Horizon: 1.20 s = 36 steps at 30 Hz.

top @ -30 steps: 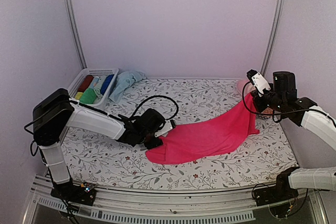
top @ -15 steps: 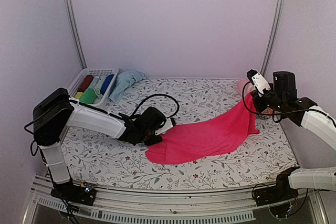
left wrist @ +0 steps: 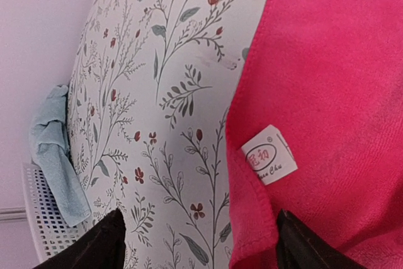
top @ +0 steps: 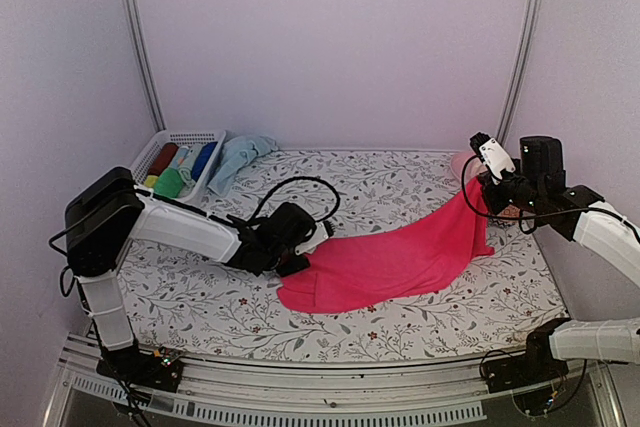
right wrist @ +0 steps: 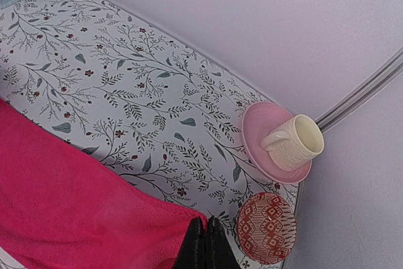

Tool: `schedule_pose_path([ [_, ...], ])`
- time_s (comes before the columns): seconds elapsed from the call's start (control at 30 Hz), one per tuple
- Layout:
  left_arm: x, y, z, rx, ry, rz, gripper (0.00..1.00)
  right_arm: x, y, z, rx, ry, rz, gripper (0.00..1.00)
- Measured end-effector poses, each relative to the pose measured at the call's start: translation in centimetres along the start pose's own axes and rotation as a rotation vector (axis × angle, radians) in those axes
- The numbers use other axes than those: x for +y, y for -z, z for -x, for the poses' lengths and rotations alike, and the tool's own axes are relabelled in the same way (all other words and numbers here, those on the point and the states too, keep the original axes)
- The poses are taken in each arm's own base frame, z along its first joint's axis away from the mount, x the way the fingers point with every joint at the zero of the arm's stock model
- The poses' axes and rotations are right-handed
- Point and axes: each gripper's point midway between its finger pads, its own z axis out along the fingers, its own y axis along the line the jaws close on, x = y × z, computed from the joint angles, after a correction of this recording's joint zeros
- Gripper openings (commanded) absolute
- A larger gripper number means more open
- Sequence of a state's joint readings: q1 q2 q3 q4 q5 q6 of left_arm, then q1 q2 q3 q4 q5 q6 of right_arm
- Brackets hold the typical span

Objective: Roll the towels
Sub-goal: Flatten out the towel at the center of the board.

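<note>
The bright pink towel (top: pixel 400 257) lies spread across the flowered table, its right corner lifted. My right gripper (top: pixel 478 195) is shut on that corner; in the right wrist view the fingers (right wrist: pixel 206 244) pinch the pink towel (right wrist: pixel 69 187) at its tip. My left gripper (top: pixel 305 250) sits low at the towel's left edge, open. In the left wrist view the hemmed edge of the pink towel (left wrist: pixel 327 61), with a white label (left wrist: pixel 269 154), runs between the two dark fingertips (left wrist: pixel 104 247). The pale blue towel (top: pixel 240 157) lies crumpled at the back left.
A white basket (top: pixel 205 137) with several coloured rolls stands at the back left, beside the pale blue towel (left wrist: pixel 53 149). At the back right a cream cup (right wrist: pixel 296 143) sits on a pink saucer (right wrist: pixel 258 121), with a red patterned bowl (right wrist: pixel 266 227) next to it.
My left gripper has shifted slightly at the pink towel's left edge, its jaws narrowing and widening again. The right arm and the lifted corner have stayed put.
</note>
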<state>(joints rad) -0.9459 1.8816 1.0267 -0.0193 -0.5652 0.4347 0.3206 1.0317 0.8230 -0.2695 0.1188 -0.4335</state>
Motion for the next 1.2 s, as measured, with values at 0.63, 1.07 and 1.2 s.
schedule_pose_path([
  [0.63, 0.9, -0.6, -0.4, -0.009, 0.082, -0.024, 0.97, 0.1, -0.1, -0.1, 0.005, 0.001, 0.003, 0.02],
  [1.07, 1.1, -0.9, -1.1, 0.020, 0.061, -0.014, 0.85, 0.1, -0.1, -0.1, 0.004, 0.002, 0.005, 0.02],
  [1.2, 1.0, -1.3, -1.5, 0.036, 0.037, -0.005, 0.86, 0.2, -0.1, 0.0, 0.002, 0.003, 0.007, 0.02],
])
